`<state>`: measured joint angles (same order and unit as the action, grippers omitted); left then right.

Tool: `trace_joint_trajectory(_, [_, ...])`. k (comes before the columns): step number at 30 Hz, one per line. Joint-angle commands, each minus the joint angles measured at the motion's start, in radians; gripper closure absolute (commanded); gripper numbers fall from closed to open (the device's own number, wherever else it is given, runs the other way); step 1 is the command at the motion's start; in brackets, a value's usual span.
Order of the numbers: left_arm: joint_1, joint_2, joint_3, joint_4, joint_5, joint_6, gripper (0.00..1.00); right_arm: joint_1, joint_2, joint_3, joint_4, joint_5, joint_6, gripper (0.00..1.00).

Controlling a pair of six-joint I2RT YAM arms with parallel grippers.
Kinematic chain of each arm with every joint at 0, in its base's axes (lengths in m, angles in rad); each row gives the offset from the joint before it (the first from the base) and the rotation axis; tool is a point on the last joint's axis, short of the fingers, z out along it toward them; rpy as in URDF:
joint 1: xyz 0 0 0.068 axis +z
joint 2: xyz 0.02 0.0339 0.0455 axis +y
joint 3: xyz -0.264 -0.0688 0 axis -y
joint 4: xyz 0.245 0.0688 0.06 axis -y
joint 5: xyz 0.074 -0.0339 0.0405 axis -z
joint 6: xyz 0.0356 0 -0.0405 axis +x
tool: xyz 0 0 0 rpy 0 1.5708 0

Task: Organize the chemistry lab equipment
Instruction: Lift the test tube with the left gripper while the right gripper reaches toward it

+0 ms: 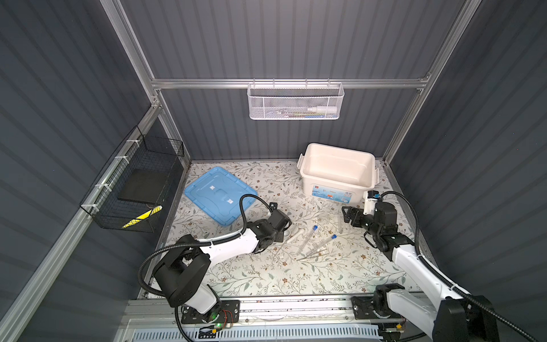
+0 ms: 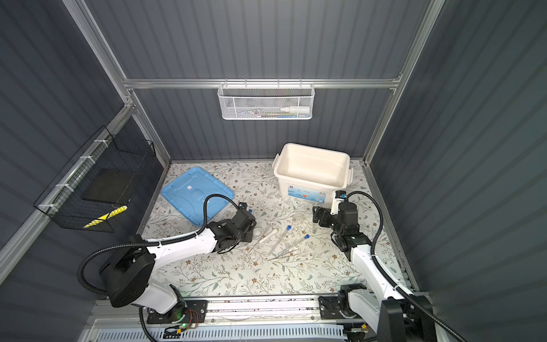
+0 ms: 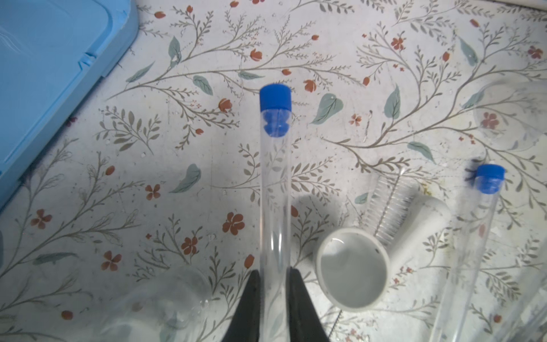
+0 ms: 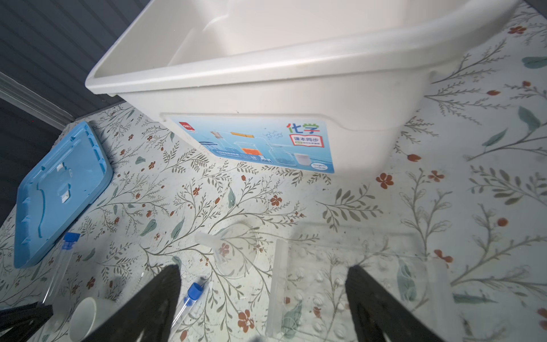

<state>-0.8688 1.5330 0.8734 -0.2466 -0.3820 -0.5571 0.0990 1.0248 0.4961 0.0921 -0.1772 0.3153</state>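
The clear tube rack [image 4: 310, 296] was nearly invisible in both top views and cut off at the frame edge in the right wrist view. The tweezers [image 1: 312, 256] showed only as a thin line. The left gripper [image 3: 273, 277] was clamped on one blue-capped test tube [image 3: 274, 183] beside the mortar [image 3: 352, 269]; the tube's base was hidden. The right gripper [image 4: 266, 284] stood wide and empty, the rack beneath one finger. Count: three tubes, two loose tubes [image 1: 307, 239] lying mid-mat; one mortar, one pestle [image 3: 420, 225], one glass dish [image 4: 236, 254], one box [image 1: 331, 195], one blue lid [image 1: 219, 195].
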Motion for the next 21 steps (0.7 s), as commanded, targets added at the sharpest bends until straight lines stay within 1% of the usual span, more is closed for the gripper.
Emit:
trace_joint_trajectory(1, [0.007,-0.025,0.035,-0.01,-0.022,0.055,0.84,0.006,0.006,0.022,0.024,-0.068,0.013,0.12])
trace_joint_trajectory(9, [0.001,0.001,0.096,0.008,-0.009,0.115,0.85,0.018,0.019,0.023,0.052,-0.108,0.051,0.13])
trace_joint_trajectory(13, [-0.004,0.02,0.118,0.064,0.03,0.172,0.85,0.027,0.043,0.025,0.085,-0.149,0.079,0.14])
trace_joint_trajectory(14, [-0.009,0.027,0.127,0.075,0.044,0.191,0.85,0.032,0.051,0.029,0.092,-0.193,0.085,0.15])
trace_joint_trajectory(21, [-0.066,0.068,0.167,0.155,0.108,0.328,0.85,0.054,0.089,0.07,0.105,-0.248,0.131,0.16])
